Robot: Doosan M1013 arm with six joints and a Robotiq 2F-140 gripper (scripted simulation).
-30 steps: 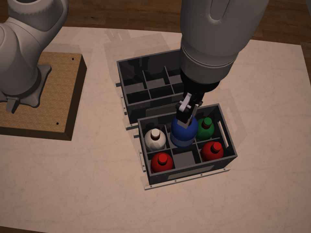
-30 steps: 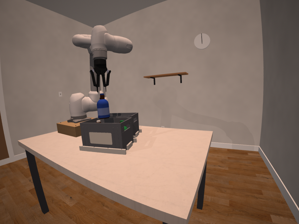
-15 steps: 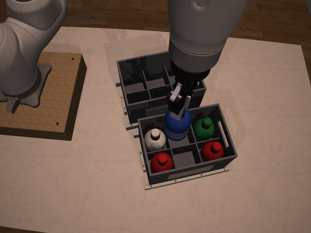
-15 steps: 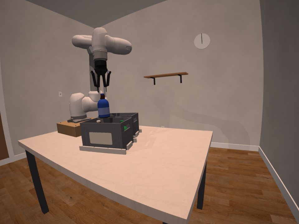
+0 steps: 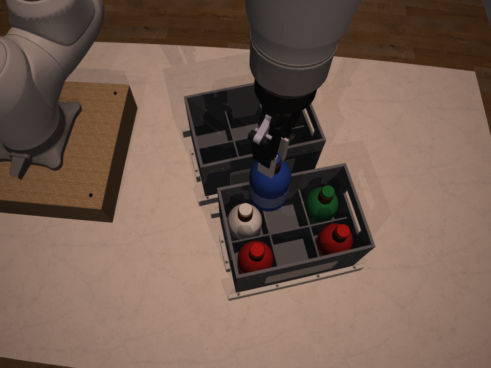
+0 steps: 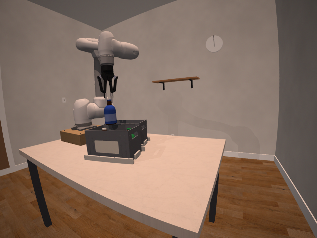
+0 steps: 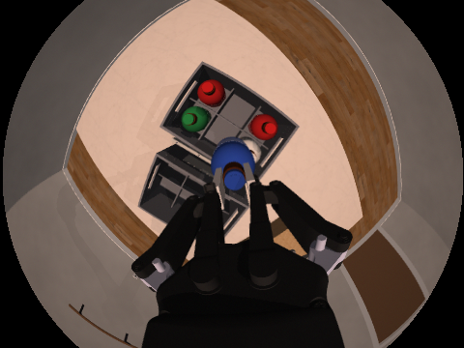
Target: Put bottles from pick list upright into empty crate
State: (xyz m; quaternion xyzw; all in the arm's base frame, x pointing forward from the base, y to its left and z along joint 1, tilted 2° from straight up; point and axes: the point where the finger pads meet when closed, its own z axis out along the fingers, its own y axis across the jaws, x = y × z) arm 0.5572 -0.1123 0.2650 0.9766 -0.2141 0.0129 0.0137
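My gripper (image 5: pixel 273 160) is shut on the neck of a blue bottle (image 5: pixel 270 184) and holds it upright in the air, above the wall between the two crates. It also shows in the side view (image 6: pixel 110 113) and in the wrist view (image 7: pixel 234 166). The empty crate (image 5: pixel 253 130) is the far one, partly hidden by my arm. The near crate (image 5: pixel 295 227) holds a white bottle (image 5: pixel 245 221), a green bottle (image 5: pixel 322 202) and two red bottles (image 5: pixel 255 256) (image 5: pixel 335 238). The pick list is hidden.
The arm's wooden base block (image 5: pixel 67 152) stands at the left of the table. The near crate's two middle cells are empty. A shelf (image 6: pixel 176 79) hangs on the far wall.
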